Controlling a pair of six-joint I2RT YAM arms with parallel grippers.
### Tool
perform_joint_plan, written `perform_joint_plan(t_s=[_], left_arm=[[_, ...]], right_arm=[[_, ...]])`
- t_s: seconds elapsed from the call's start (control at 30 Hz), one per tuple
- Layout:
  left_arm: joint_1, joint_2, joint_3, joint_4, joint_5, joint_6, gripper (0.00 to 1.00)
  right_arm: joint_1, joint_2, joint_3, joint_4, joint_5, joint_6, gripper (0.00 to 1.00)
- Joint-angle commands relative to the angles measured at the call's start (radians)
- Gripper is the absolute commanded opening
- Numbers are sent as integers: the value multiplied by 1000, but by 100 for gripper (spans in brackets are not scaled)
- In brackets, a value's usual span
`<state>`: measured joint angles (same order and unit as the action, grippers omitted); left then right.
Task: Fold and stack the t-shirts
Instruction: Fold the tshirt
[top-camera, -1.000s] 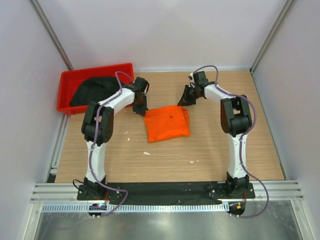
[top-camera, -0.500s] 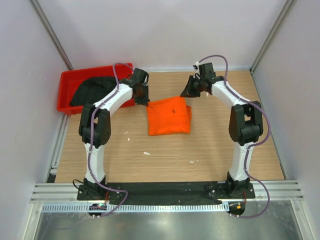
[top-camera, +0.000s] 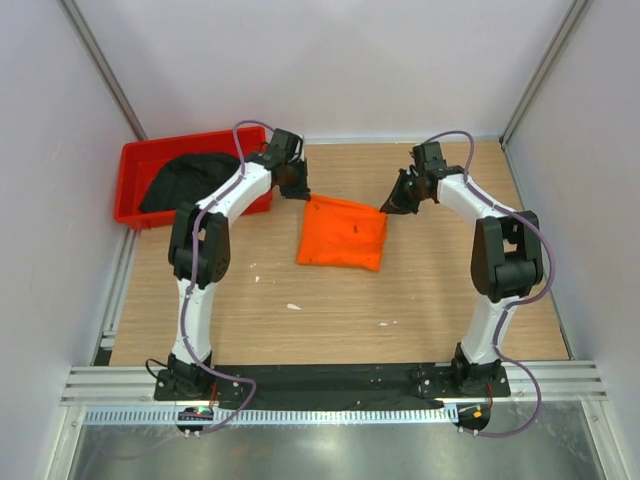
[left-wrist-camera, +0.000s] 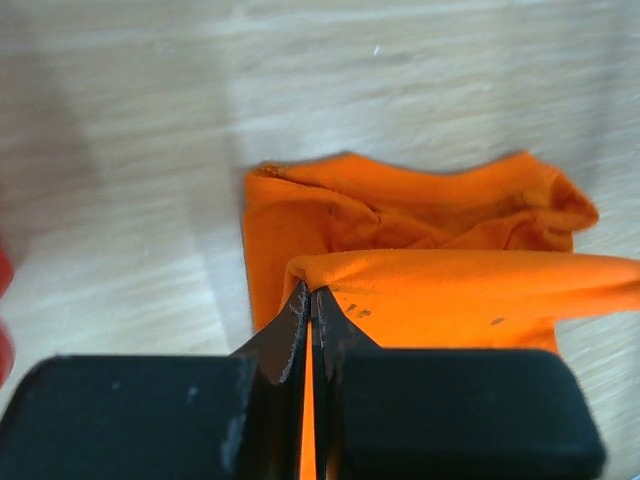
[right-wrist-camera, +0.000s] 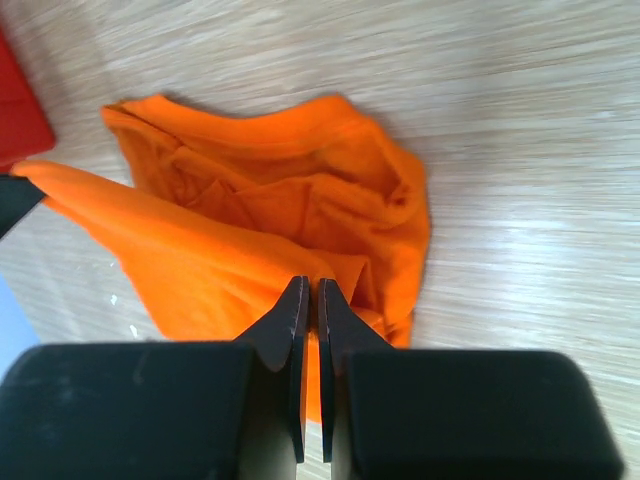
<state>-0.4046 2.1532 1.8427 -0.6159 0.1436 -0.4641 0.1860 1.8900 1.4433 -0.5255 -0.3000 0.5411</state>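
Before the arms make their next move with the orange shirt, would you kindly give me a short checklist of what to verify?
1. Left gripper clamped on the orange t-shirt edge: ok, cloth is pinched between shut fingers.
2. Right gripper clamped on the same shirt: ok.
3. Held layer stretched between the two grippers: ok, it spans from one to the other in the wrist views.
4. Layers underneath lying flat: not ok, wrinkled and bunched.
5. Black t-shirt ready for stacking: not ok, heaped unfolded in the red bin.
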Motion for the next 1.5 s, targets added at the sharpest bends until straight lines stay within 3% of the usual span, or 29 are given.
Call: perform_joint_plan(t_s=[0.0, 0.2, 0.3, 0.4, 0.43, 0.6, 0.67, 0.7, 0.8, 0.9, 1.03, 1.13, 1.27, 1.47], left_arm=[[4, 75, 101, 47, -6, 5, 0], [4, 194, 230, -15, -42, 8, 0], [4, 211, 251, -19, -59, 24, 5], [3, 221, 297, -54, -81, 27, 23], [0, 208, 306, -65, -99, 24, 38], [-29, 108, 345, -139, -203, 28, 55], [-62, 35, 310, -136, -181, 31, 54], [-75, 7, 287, -128, -168, 31, 53], [-140, -68, 181, -88, -66, 16, 47], [-213, -114, 46, 20, 45, 5, 40], [-290, -82, -5, 70, 185, -42, 40], [-361, -50, 22, 48, 111, 1, 51], [-444, -12, 52, 22, -25, 82, 55], [-482, 17, 61, 4, -116, 108, 60]], right_arm=[[-36, 21, -6, 97, 26, 8, 1], [-62, 170, 127, 116, -28, -65, 1], [-63, 211, 189, 36, 33, -64, 1], [-63, 199, 200, -30, 90, -61, 2], [-63, 189, 178, -30, 96, -66, 2], [-63, 153, 179, -50, 118, -89, 9], [-65, 153, 193, -82, 119, -96, 12], [-65, 152, 195, -94, 128, -96, 23], [-66, 129, 212, -136, 145, -110, 38], [-65, 90, 218, -177, 174, -138, 46], [-65, 44, 162, -165, 107, -158, 53], [-68, 37, 111, -130, 64, -153, 55], [-69, 58, 69, -45, -19, -132, 56], [-79, 109, 69, -5, -68, -133, 56]])
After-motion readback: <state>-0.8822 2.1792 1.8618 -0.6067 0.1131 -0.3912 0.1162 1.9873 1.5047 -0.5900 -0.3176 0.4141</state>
